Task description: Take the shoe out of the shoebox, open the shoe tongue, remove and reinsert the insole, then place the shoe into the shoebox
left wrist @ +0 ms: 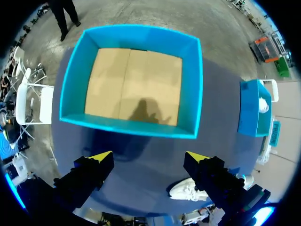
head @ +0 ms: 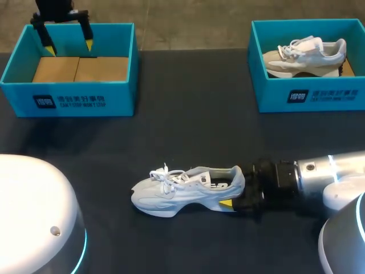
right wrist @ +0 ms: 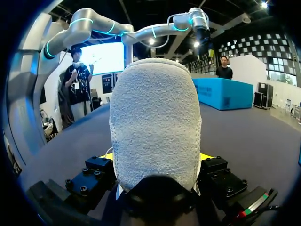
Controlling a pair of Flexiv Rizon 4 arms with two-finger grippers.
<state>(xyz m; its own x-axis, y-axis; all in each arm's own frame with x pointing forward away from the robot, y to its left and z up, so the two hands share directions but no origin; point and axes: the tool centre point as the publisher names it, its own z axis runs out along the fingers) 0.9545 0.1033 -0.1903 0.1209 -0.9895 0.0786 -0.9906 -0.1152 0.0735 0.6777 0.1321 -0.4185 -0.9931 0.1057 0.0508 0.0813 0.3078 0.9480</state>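
Note:
A white and light grey shoe (head: 182, 191) lies on its sole on the dark table, toe to the left, in front of the middle. My right gripper (head: 234, 193) comes in from the right, its yellow-tipped fingers pressed against both sides of the heel. In the right wrist view the towelled heel (right wrist: 155, 122) fills the gap of that gripper (right wrist: 156, 155). My left gripper (head: 69, 48) hangs open and empty above the front wall of the left blue shoebox (head: 68, 91). Its wrist view looks down past the gripper (left wrist: 149, 156) into this box (left wrist: 131, 127), with the shoe (left wrist: 186, 190) below.
The left box holds only a brown cardboard floor. A second blue shoebox (head: 308, 94) at the back right holds a beige and white shoe (head: 305, 54). My left arm's white base fills the front left corner.

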